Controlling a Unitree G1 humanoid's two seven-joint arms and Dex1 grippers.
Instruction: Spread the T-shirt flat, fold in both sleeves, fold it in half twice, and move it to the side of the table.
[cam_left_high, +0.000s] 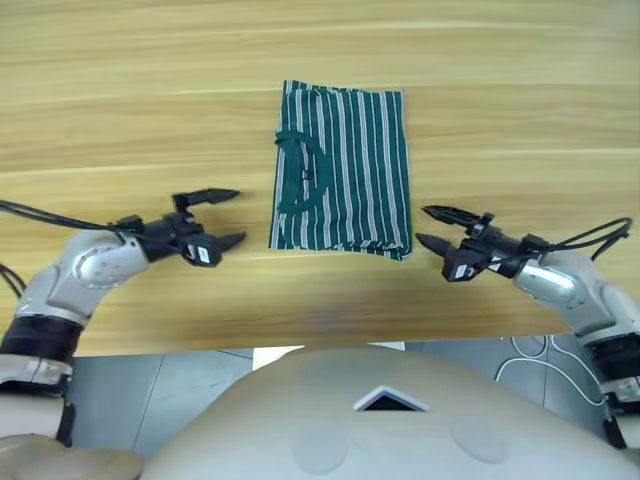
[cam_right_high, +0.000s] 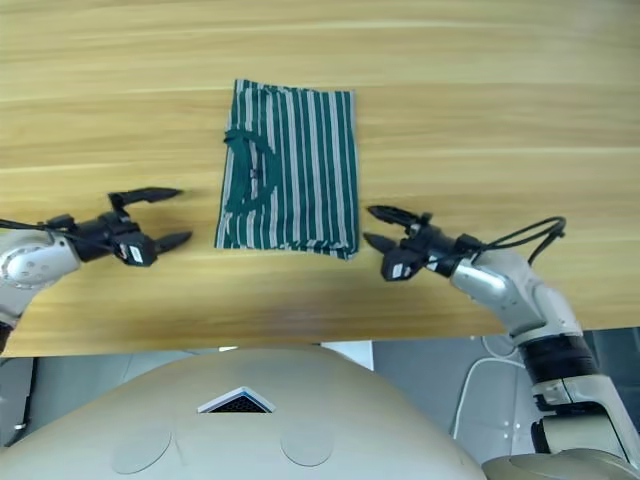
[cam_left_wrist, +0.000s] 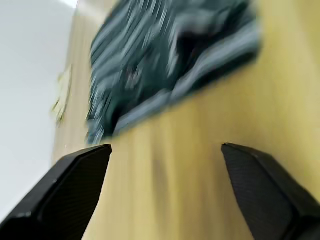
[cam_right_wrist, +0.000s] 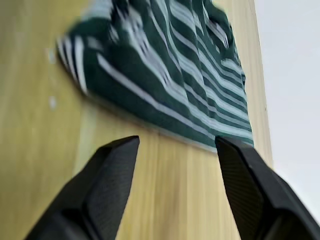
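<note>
Left tool (cam_left_high: 240, 215) sits low over the left part of the desk (cam_left_high: 110, 90), spread wide open with nothing in it, tips aimed at the shirt. There's a clear strip of bare wood between it and the fabric, so it's near but not touching. In the middle of the desk lies the T-shirt (cam_left_high: 345, 170), dark green with thin white stripes, folded into a neat tall rectangle and lying flat. The neckline shows on its left half as a curved dark band, and the edge nearest the robot looks a little thick and layered in the wrist views, with the near right corner slightly rumpled. Over on the right, the right tool (cam_left_high: 422, 225) is also spread apart and empty, pointing back toward the shirt and sitting just beside that near right corner, still off the cloth. A black cable (cam_left_high: 600, 232) loops off the right arm behind it. So the shirt sits between the two tools, roughly level with them at its near edge.
</note>
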